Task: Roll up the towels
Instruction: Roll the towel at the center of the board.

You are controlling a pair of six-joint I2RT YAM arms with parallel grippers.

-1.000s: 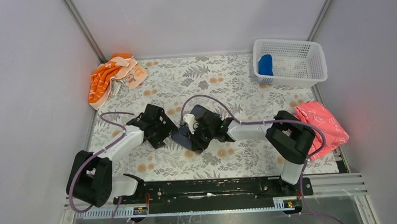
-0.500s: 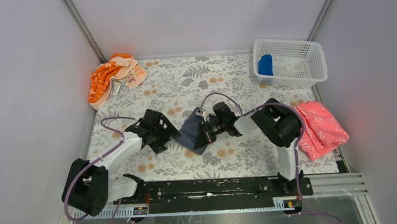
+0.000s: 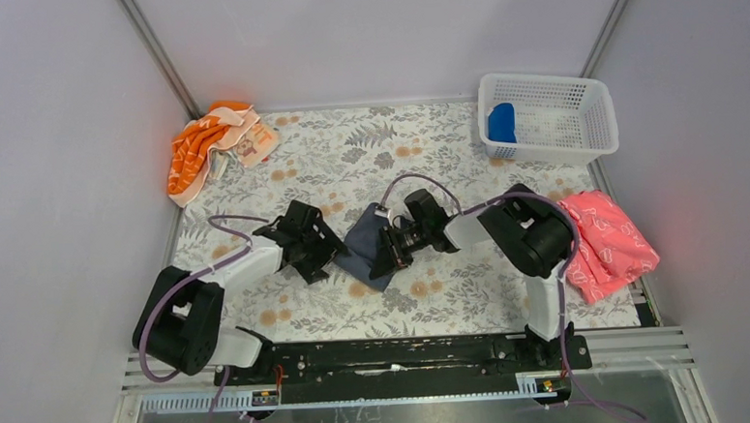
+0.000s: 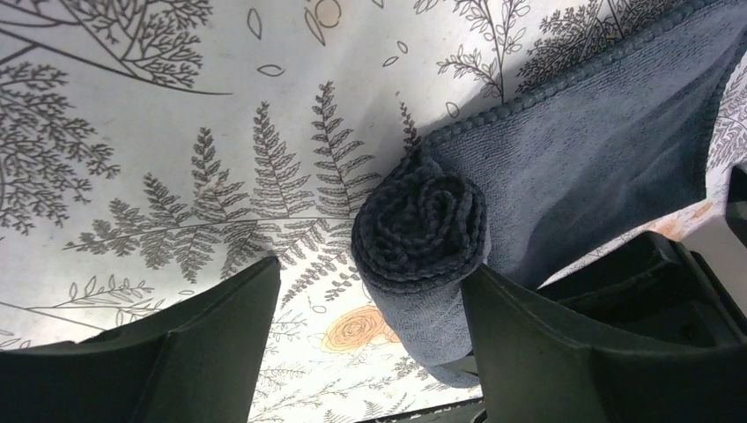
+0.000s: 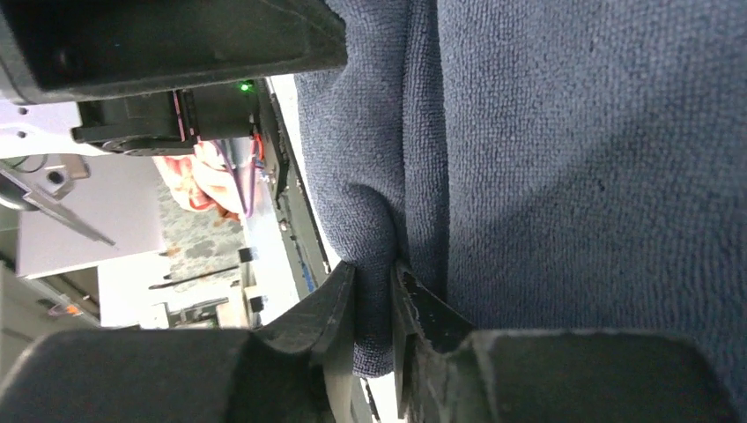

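mid-table: grey towel part-rolled, roll on its 9 o'clock side. left gripper spread, straddling the roll's end. right gripper pinching a fold of the grey towel at its 3 o'clock side. pink cloth at 3. far: orange cloth at 11, blue towel in basket at 1.

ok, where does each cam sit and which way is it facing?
Top external: fixed above and behind the arms, looking down on the floral table; left gripper and right gripper meet at the grey towel.
Left wrist: on the left arm, looking down between its open fingers at the towel's rolled end.
Right wrist: on the right arm, close on the towel; its fingers pinch a fold.
Shared: all three show the grey towel.
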